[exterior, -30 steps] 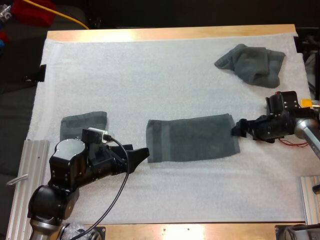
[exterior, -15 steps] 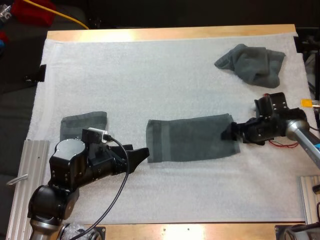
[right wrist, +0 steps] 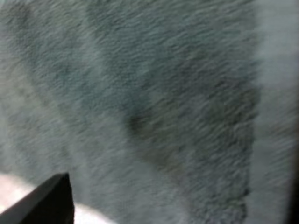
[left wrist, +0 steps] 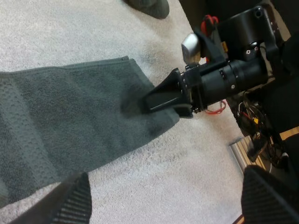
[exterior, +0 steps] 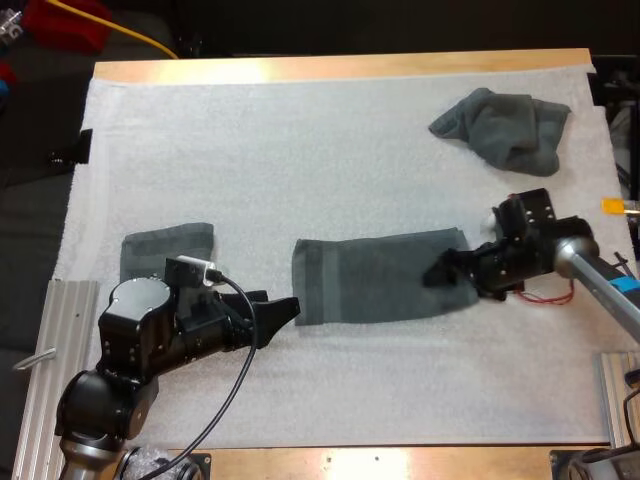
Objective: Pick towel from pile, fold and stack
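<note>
Folding looks like the step in hand: the flat towel (exterior: 372,278) lies mid-mat (exterior: 300,160), with the right gripper (exterior: 442,272) over its right end, not gripping it yet. The left gripper (exterior: 283,309) is spread wide, holding nothing, just at the left edge. Next move likely needs the right end pinched and carried leftward. The left arm partly covers the folded towel (exterior: 160,248).

On the wooden table's (exterior: 340,68) white mat (exterior: 300,150) lie a flat towel (exterior: 370,280), crumpled towel (exterior: 505,130) and folded towel (exterior: 165,250).
</note>
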